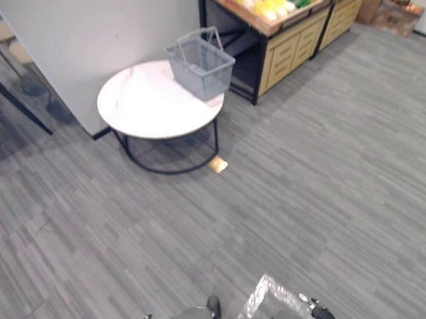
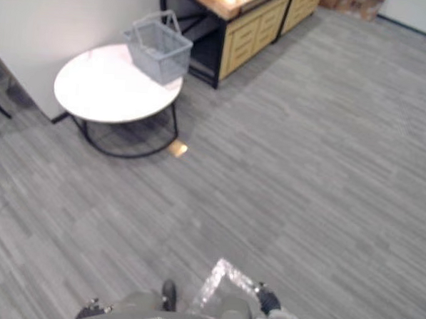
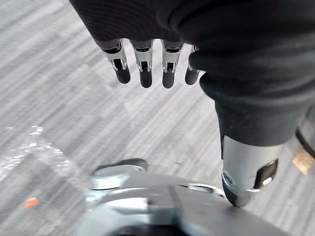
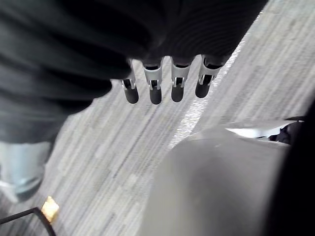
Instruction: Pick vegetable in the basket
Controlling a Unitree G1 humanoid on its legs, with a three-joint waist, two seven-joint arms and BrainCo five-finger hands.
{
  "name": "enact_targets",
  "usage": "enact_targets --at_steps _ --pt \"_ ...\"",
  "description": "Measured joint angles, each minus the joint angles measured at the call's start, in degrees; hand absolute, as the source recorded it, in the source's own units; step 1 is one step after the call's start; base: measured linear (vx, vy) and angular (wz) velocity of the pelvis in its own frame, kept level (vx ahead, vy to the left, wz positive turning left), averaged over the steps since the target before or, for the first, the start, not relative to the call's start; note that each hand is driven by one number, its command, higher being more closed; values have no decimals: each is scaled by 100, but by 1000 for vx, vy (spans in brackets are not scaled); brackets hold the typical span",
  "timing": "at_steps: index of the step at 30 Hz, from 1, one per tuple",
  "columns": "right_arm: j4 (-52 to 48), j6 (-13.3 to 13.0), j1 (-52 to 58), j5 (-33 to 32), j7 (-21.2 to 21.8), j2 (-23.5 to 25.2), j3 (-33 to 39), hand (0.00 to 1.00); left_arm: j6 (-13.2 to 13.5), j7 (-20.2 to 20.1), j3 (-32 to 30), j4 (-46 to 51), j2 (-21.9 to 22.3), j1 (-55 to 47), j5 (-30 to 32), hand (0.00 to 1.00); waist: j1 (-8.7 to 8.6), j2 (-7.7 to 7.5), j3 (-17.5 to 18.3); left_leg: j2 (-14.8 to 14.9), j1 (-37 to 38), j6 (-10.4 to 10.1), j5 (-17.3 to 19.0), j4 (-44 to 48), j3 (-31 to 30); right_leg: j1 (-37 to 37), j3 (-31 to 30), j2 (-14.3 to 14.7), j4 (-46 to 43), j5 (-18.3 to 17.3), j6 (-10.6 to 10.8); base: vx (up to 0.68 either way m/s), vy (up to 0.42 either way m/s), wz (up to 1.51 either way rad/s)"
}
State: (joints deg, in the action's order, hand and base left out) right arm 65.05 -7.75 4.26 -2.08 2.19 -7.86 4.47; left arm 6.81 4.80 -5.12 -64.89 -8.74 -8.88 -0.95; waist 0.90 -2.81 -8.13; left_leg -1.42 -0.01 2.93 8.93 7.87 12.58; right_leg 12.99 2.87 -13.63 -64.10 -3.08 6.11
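A grey wire basket (image 1: 200,64) with its handles up stands on the far right edge of a round white table (image 1: 141,106), and nothing shows inside it. Yellow and green vegetables (image 1: 267,4) lie on a wooden display stand (image 1: 290,42) behind the table. Both hands hang low over the grey floor, far from the table. My left hand (image 3: 145,64) has straight fingers and holds nothing. The fingers of my right hand (image 4: 155,83) are straight too, with nothing in them.
A grey wall (image 1: 98,25) runs behind the table on the left. On the floor by the table's black frame lies a small tan tag (image 1: 218,164). A cardboard box (image 1: 396,12) sits far right. Shiny tape (image 1: 263,294) marks the floor near me.
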Motion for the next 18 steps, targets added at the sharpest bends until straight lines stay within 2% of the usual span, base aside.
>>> enact_targets --at_steps 1,2,3,4,5,6,7,8,9,10,11,12,13,14,15,16,17,18 --pt "-1 0 0 0 -9 -1 6 0 2 1 30 6 -6 58 -1 0 -47 20 -14 1 135 18 67 -20 -52 86 197 -1 25 -202 -54 562 35 31" --pt "1 2 -4 -2 -19 1 41 0 4 13 29 32 4 188 -1 0 -154 56 -36 13 408 68 150 -112 -127 290 598 3 312 -558 -189 476 -29 40" --pt "1 4 -15 -3 -17 5 141 0 6 48 27 116 34 284 -5 0 -243 120 -93 50 657 65 240 -206 -220 450 934 49 852 -758 -257 485 -50 40" --pt "0 2 -23 -4 -16 4 182 0 13 61 26 141 62 349 -14 0 -256 163 -119 87 763 64 288 -230 -260 527 1041 110 1189 -803 -307 606 -111 37" --pt "-4 7 -29 -3 -21 -35 200 0 17 78 27 201 171 542 -21 0 -268 315 -203 259 998 36 380 -310 -349 713 1160 366 2268 -791 -297 505 -114 35" --pt "-6 11 -24 -1 -29 -39 201 0 24 88 30 230 203 611 -23 0 -289 359 -232 325 1062 24 387 -341 -398 765 1151 461 2807 -741 -263 625 -175 57" --pt "-6 27 -24 0 -34 -22 233 0 33 102 30 267 227 742 -23 0 -363 395 -276 449 1170 5 398 -398 -477 833 1088 560 3919 -527 -174 426 -157 57" --pt "-9 32 -27 0 -35 -7 243 0 40 104 27 278 241 778 -22 0 -401 392 -282 499 1223 -27 416 -426 -550 861 1031 576 4464 -330 -151 563 -244 64" --pt "-11 48 -26 6 -31 6 259 0 54 101 6 277 308 809 -18 0 -401 341 -295 575 1422 -128 478 -534 -561 891 857 548 5498 145 10 597 -289 42" --pt "-15 77 -14 44 -28 39 320 0 55 100 -96 249 374 795 -18 0 -399 283 -311 606 1611 -238 554 -616 -568 888 712 489 5967 261 114 618 -309 50" --pt "-13 133 20 187 -27 160 406 0 61 88 -293 107 394 748 -22 0 -407 116 -315 594 1880 -292 660 -666 -664 920 542 309 5910 225 132 678 -376 42" --pt "-7 142 72 205 -21 178 471 0 50 63 -427 33 422 724 -31 0 -395 70 -303 655 2040 -293 734 -653 -711 991 574 293 5613 654 139 699 -408 37" --pt "-10 148 74 218 -3 143 490 0 42 9 -728 -99 593 676 -137 0 -390 210 -291 883 2124 -317 730 -425 -709 1149 629 392 4878 778 77 707 -431 23" --pt "-9 148 65 220 40 105 568 0 19 -33 -943 -131 719 642 -338 0 -376 347 -265 1134 2022 -496 597 32 -740 1181 709 550 4451 645 -143 679 -442 12" --pt "-5 151 53 226 59 76 622 0 17 -69 -1019 -130 774 615 -406 0 -372 431 -242 1277 1918 -564 489 312 -774 1144 772 659 4364 503 -350 660 -451 4" --pt "49 194 -90 243 83 -28 578 0 17 -155 -1123 -125 843 578 -565 0 -297 566 -165 1475 1563 -702 97 1063 -1014 1025 907 824 4294 259 -501 768 -504 -1" --pt "186 284 -252 362 85 -102 450 0 18 -231 -1142 -82 850 591 -582 0 -288 627 -199 1574 1125 -958 -586 2079 -1351 735 1008 946 4374 73 -541 626 -377 7" --pt "258 302 -294 413 102 -148 425 0 16 -267 -1152 -58 858 608 -581 0 -282 658 -227 1624 880 -1162 -1027 2646 -1500 491 1067 998 4478 13 -590 605 -305 33"
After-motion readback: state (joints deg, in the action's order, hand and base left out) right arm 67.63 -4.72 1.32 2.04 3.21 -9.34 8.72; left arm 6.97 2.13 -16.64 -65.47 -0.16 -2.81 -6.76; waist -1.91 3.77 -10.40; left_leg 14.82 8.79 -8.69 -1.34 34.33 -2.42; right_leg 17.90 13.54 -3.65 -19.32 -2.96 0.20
